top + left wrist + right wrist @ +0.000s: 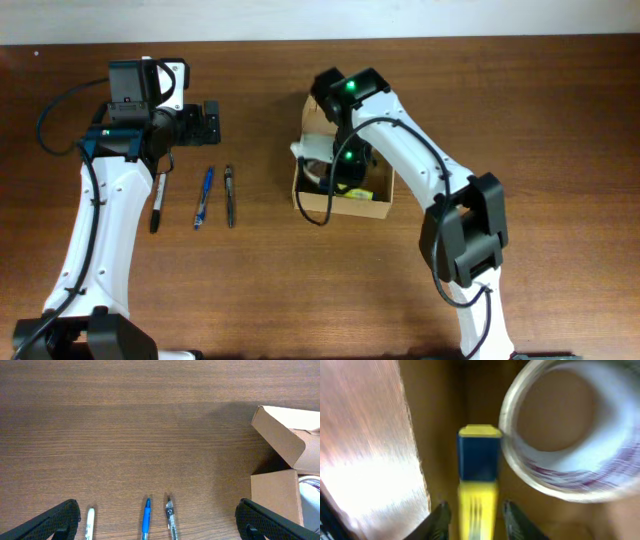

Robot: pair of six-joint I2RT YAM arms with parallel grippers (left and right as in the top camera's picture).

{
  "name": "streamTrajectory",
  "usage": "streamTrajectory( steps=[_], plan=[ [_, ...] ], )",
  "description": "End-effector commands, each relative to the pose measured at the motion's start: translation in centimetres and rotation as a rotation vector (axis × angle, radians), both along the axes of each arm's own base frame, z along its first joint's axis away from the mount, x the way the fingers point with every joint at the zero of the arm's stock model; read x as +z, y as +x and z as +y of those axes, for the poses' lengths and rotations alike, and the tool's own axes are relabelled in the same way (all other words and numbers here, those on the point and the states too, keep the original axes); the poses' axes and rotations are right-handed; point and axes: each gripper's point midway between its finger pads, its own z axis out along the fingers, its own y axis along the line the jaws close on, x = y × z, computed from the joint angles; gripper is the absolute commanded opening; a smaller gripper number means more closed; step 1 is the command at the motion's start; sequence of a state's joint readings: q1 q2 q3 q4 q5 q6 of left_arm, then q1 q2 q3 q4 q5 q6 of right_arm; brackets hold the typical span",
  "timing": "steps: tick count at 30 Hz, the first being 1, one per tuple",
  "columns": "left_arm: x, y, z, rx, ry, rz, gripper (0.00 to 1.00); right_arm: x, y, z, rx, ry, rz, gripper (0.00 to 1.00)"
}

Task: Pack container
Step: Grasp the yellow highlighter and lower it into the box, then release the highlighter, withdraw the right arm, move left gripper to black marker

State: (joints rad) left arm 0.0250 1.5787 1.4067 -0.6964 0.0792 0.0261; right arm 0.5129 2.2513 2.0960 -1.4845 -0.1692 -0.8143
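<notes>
**Overhead.** The box [360,210] sits at mid-frame, just right of centre, its flap open towards the top edge. My right gripper [346,172] reaches down into it, so the arm hides the fingers (their state cannot be read here). At upper left, my left gripper [210,122] hangs over bare table [520,120], well apart from the box. Below it lie a marker [157,200], a blue pen [204,197] and a grey pen [230,195], side by side and none touching.

**Left wrist.** My left gripper [156,505] is spread wide and holds nothing, with its fingers [55,521] in the bottom corners. The marker [90,520], blue pen [146,517] and grey pen [171,520] show between them at the bottom edge. The box [277,487] is at right, with a white tape roll [311,485] inside it.

**Right wrist.** This view looks inside the box [442,420] and is blurred. The tape roll [570,475] fills the upper right. A yellow and blue object [479,460] lies between the fingers [439,519] of my right gripper [474,506]. They do not grip it.
</notes>
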Motion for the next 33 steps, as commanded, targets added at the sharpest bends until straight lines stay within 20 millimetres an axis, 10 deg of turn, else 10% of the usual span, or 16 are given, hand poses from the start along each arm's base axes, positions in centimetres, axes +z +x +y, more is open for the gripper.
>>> streamTrajectory(
  steps=[1,12,18,24,26,33],
  plan=[
    [0.8,0.3,0.0,-0.012,0.0,-0.02,0.99,8.5,1.7,0.3,-0.078,0.103,-0.21,0.47],
    [1.2,0.7,0.0,-0.012,0.001,-0.044,0.99,17.1,4.7,-6.7,-0.405,0.181,-0.436,0.5],
    [1.7,1.3,0.0,-0.012,0.002,-0.073,0.99,18.4,10.0,-20.0,-1.005,0.213,-0.498,0.62],
    [1.7,1.2,0.0,-0.012,0.001,-0.072,0.99,16.5,9.9,-34.1,-1.44,0.254,-0.427,0.82],
    [1.6,1.1,-0.4,-0.028,-0.015,-0.066,0.99,15.8,9.1,-36.9,-1.509,0.29,-0.387,0.99],
    [-0.3,-1.0,-0.3,-0.021,-0.012,0.049,0.99,14.5,6.0,-42.8,-1.708,0.3,-0.31,0.99]
  ],
)
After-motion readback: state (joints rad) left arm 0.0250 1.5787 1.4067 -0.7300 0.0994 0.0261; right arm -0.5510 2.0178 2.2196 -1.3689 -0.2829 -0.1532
